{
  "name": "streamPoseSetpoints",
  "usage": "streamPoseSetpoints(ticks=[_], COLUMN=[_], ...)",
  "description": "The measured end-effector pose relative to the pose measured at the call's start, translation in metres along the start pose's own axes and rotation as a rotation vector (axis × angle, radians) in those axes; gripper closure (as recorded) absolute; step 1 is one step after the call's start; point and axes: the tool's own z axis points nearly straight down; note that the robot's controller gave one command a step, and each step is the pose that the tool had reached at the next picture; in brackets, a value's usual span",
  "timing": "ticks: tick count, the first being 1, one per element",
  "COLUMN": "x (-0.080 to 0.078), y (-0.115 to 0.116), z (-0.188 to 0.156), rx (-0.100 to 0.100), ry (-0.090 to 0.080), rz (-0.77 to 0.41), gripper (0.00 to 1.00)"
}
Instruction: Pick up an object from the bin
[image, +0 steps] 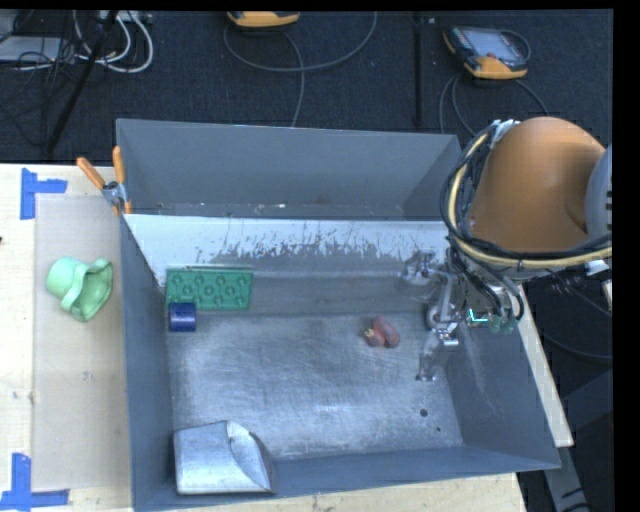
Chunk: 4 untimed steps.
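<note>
Nearest to the camera, in the lower left corner of the bin (300, 170), lies a grey folded piece (220, 457) that looks like bent sheet; its flat side faces the left and its fold is turned to the right.

Right of the middle of the floor lies a small reddish-brown lump (380, 334), alone, with bare metal all around it. Its longer side seems to run roughly from left to right in the frame, slightly tilted down to the right, but it is too small to say which end is the front.

Just to the right of this lump stands the gripper (432, 365), coming in from the right edge under the round orange cover (530, 185) of the arm. It is near the lump but apart from it, and nothing shows inside it. I cannot tell if its jaws are spread or pressed together.

At the upper left of the floor a green studded plate (209, 290) lies against the back wall, long side left to right. A small blue block (182, 318) touches its lower left corner.
</note>
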Motion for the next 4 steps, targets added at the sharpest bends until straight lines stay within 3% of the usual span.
streamPoseSetpoints(ticks=[1,2,3,4], x=[-0.057,-0.073,-0.073,-0.056], y=[-0.007,-0.034,-0.034,-0.015], z=[0.102,0.159,0.160,0.007], rx=[0.000,0.002,0.001,0.004], ry=[-0.002,-0.010,-0.008,-0.016], rz=[-0.104,-0.257,-0.256,-0.389], gripper=[0.00,0.00,1.00,1.00])
